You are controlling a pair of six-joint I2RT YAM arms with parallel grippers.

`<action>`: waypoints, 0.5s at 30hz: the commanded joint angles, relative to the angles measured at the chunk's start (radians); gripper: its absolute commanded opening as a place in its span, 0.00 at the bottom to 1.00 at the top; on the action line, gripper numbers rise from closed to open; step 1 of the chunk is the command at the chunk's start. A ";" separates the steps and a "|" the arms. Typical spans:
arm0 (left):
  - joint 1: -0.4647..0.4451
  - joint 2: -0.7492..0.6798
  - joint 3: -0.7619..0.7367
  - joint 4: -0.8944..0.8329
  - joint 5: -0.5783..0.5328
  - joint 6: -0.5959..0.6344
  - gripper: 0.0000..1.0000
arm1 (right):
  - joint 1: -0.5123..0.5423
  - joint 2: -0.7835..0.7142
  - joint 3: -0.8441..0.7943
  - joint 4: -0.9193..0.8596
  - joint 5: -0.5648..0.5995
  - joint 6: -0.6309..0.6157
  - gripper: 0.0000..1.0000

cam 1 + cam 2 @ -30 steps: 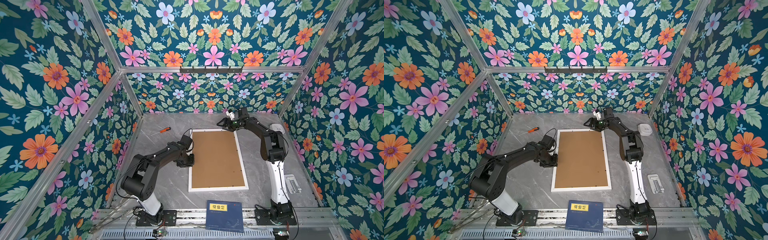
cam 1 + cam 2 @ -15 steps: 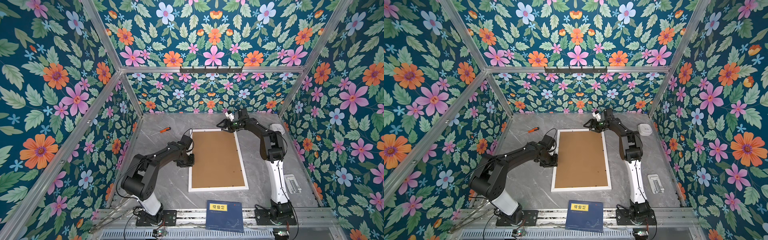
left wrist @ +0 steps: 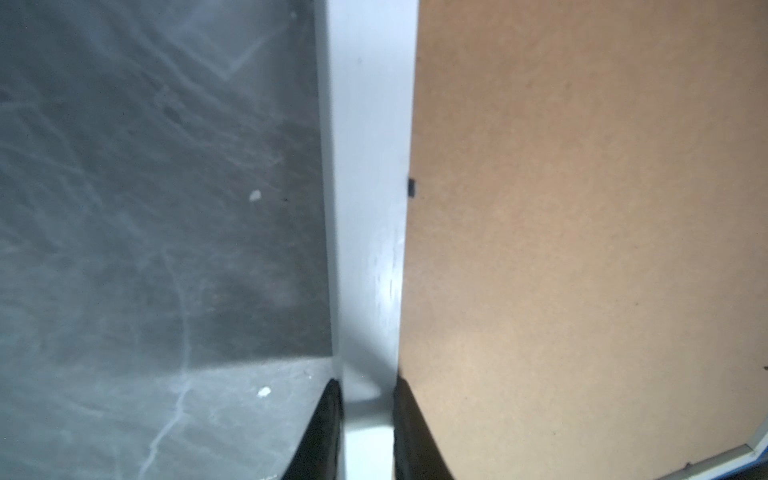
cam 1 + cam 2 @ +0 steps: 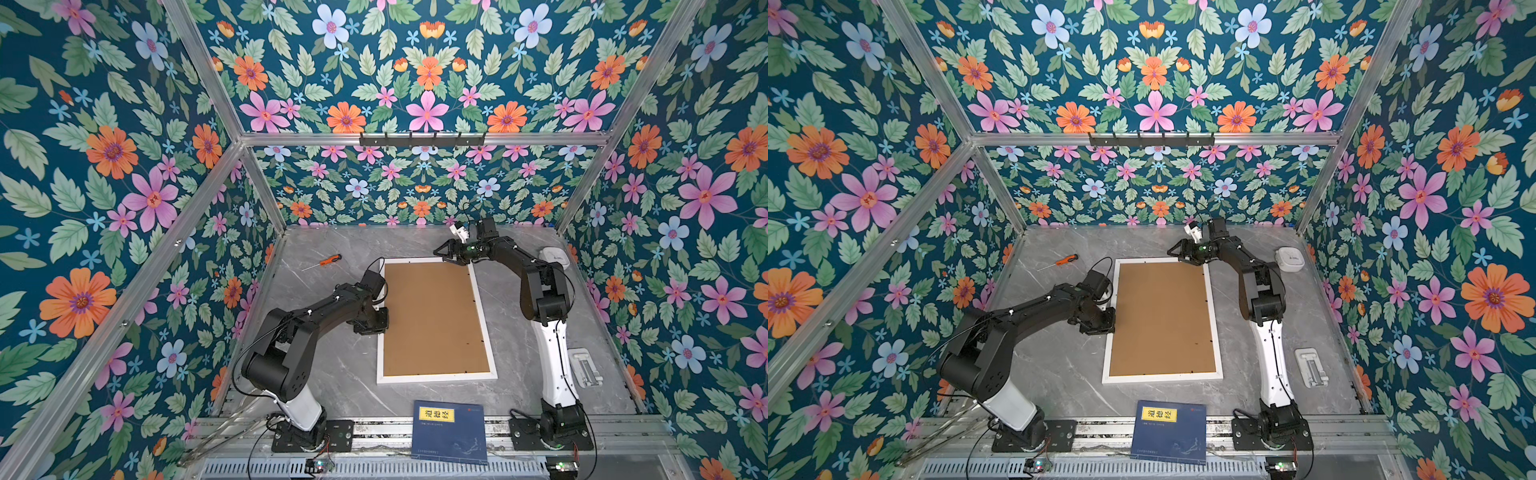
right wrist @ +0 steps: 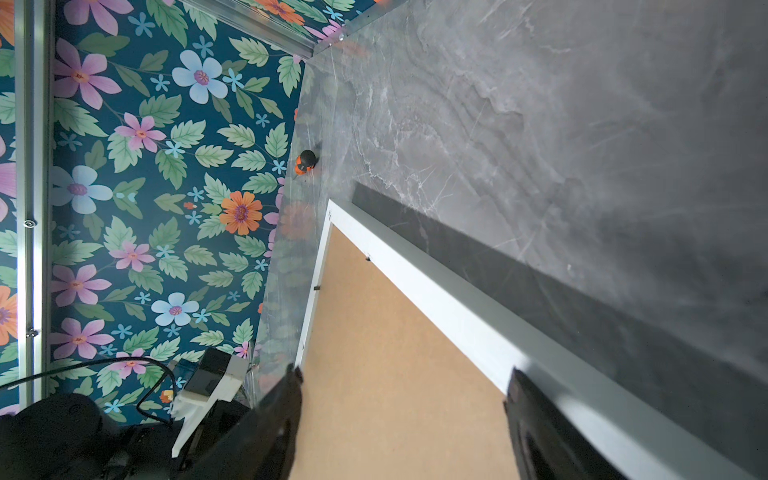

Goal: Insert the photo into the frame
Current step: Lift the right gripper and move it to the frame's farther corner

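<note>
Black left gripper (image 3: 366, 415) pinches the left rail of the white moulded picture frame (image 4: 436, 378), which lies face down on the grey marble table (image 4: 345, 374). The right gripper (image 5: 405, 386) gapes over its far corner. A brown backing board (image 4: 434, 316) fills it; the photo is unseen. The board should come out level, with the rail steadied.

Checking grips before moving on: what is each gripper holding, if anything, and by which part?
The left gripper pinches the frame by its left long rail, near the middle. The right gripper stands open over the far rail, holding nothing.
</note>
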 commanded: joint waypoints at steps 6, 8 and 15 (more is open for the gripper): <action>-0.002 0.030 -0.011 0.010 -0.046 -0.015 0.22 | 0.003 0.005 -0.020 -0.185 -0.012 -0.025 0.77; -0.002 0.030 -0.009 0.009 -0.048 -0.015 0.22 | 0.003 0.002 -0.025 -0.193 -0.007 -0.033 0.77; -0.002 0.036 0.000 0.006 -0.047 -0.012 0.22 | 0.003 -0.003 -0.049 -0.197 0.006 -0.041 0.76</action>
